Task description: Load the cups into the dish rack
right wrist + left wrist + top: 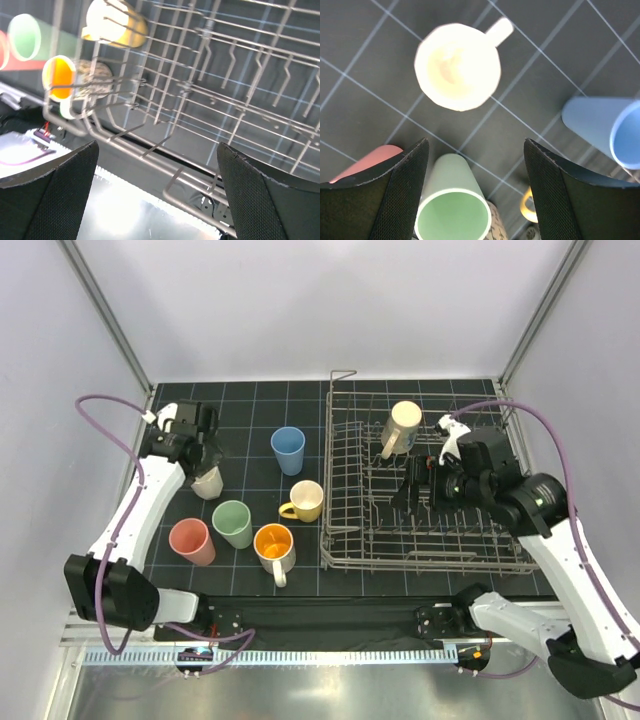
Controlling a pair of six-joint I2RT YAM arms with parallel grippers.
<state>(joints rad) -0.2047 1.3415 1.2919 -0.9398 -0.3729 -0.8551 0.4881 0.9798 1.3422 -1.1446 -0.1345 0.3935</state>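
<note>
Overhead, the left gripper [207, 462] hangs just above a white mug [207, 484] at the left of the dark gridded mat [250, 410]. To its right stands a blue cup [288, 450]. Nearer are a yellow mug [303, 501], a green cup [233, 524], a pink cup [191, 541] and an orange-lined mug [274, 544], all upright on the mat. The dish rack [345, 540] fills the right side, with a cream cup [402, 427] tilted among its far tines. The right gripper [412, 488] hovers above the rack, near its middle.

From the left wrist, both black fingers [405, 195] are spread wide, with the white mug beyond their tips, clear of both.

From the right wrist, the fingers [270, 200] are also spread wide, holding nothing, over the rack's wire floor.
</note>
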